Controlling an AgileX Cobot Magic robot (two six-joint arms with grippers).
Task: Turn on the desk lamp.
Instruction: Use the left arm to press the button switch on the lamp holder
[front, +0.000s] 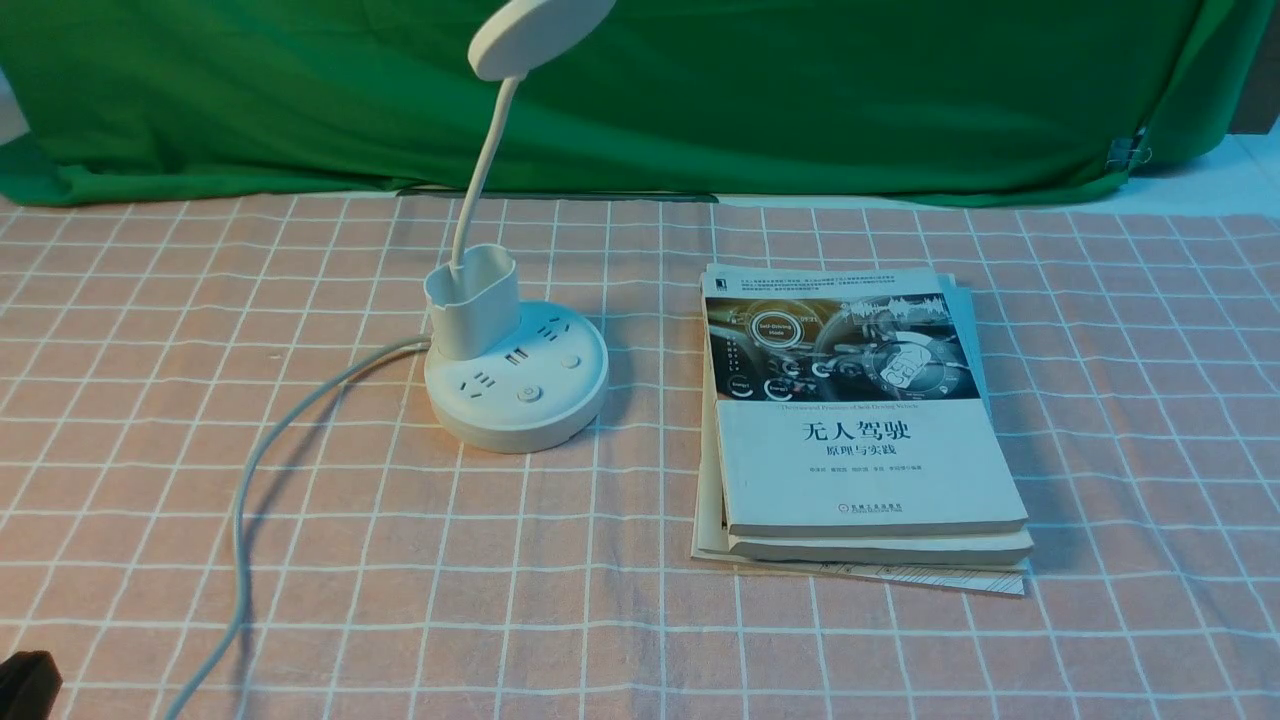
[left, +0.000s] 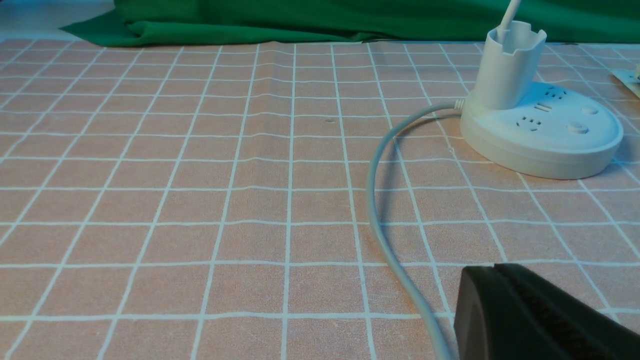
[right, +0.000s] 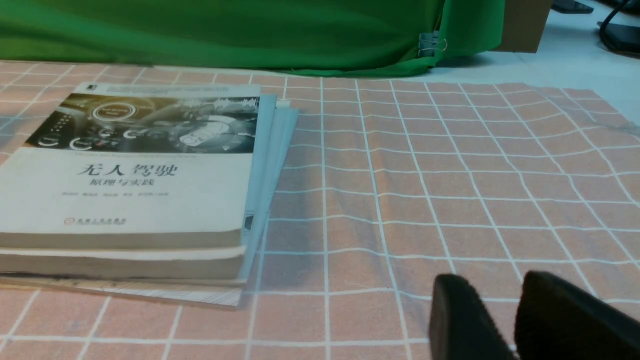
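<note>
The front view shows the desk lamp (front: 515, 380) standing upright on the checked tabletop (front: 600, 640), left of a stack of books (front: 868, 465), with its disc head (front: 540, 35) tilted above the bendy neck; the top of the head is cut off. The left wrist view lacks that head, giving only the lower neck, the cup holder and the socketed base, but shows the cord's plug-in collar (left: 459, 104) more clearly. In that view the left gripper (left: 495, 267) has its fingers together. The right wrist view leaves the lamp out; it shows the books, the green cloth's clip (right: 428, 45) and dark items (right: 620, 37) beyond the cloth that the front view misses. There the right gripper (right: 489, 277) has its fingers apart, with tabletop visible between them.
</note>
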